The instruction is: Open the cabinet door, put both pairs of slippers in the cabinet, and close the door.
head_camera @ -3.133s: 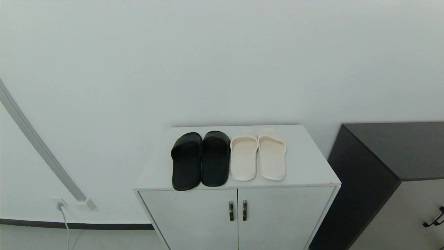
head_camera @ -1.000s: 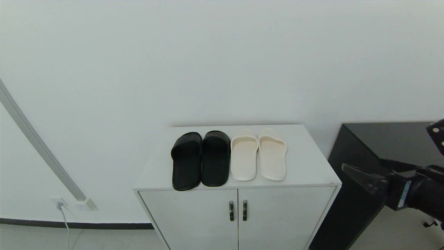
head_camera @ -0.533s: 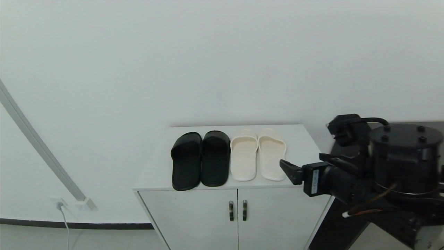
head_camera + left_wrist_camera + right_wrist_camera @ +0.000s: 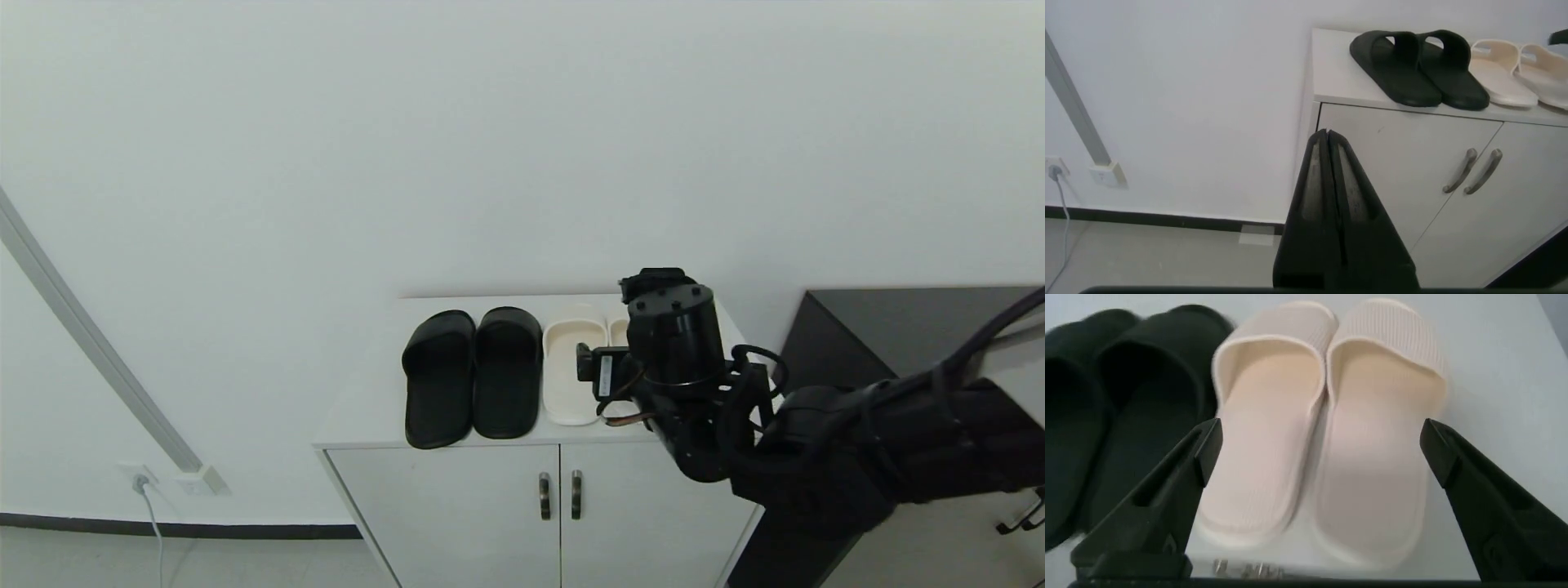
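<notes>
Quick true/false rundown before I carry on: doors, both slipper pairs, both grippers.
1. Both cabinet doors are shut. True.
2. The black slippers are inside the cabinet. False: they lie on the cabinet top, beside the cream slippers.
3. The right gripper has its fingers open wide, facing the cream slippers. True.
4. The left gripper has its fingers open. False: they are shut together, holding nothing.
5. The right gripper grips a cream slipper. False: its fingers are still open.
</notes>
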Robot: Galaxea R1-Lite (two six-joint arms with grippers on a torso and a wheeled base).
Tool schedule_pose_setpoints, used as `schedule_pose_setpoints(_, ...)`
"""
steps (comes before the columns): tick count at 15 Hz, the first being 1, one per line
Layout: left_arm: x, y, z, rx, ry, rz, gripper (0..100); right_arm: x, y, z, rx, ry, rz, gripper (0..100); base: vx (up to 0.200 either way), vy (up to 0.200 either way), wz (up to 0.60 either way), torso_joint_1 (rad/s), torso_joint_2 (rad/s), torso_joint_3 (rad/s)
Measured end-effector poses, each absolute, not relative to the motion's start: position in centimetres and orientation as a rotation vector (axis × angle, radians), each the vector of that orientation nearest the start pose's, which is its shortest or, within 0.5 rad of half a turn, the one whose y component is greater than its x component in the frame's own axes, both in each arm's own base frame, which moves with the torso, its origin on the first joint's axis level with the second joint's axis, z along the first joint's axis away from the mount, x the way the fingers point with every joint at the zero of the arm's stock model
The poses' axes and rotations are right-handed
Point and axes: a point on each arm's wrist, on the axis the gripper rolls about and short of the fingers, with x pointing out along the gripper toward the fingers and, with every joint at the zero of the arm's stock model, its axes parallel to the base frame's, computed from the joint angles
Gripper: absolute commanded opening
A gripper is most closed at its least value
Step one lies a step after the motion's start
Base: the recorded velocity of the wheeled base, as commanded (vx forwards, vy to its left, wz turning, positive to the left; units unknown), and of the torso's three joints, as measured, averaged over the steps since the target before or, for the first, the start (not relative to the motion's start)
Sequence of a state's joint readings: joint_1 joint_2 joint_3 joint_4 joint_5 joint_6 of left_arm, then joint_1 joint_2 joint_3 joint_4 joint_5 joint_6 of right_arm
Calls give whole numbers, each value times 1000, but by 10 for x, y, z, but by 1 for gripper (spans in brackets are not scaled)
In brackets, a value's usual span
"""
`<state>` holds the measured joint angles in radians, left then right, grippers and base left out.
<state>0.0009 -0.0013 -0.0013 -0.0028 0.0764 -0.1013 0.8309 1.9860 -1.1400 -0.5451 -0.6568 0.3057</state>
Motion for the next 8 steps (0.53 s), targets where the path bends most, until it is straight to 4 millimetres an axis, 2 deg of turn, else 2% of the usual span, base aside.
schedule_pose_setpoints(3,-23,2,76,-102,-9,77,0,305,284,147,100,248,82,100,0,0,0,0,0,0)
schedule_pose_setpoints(8,-23,2,76,-103,-8,77,0,337,299,127,98,244,55,100,0,0,0,0,0,0)
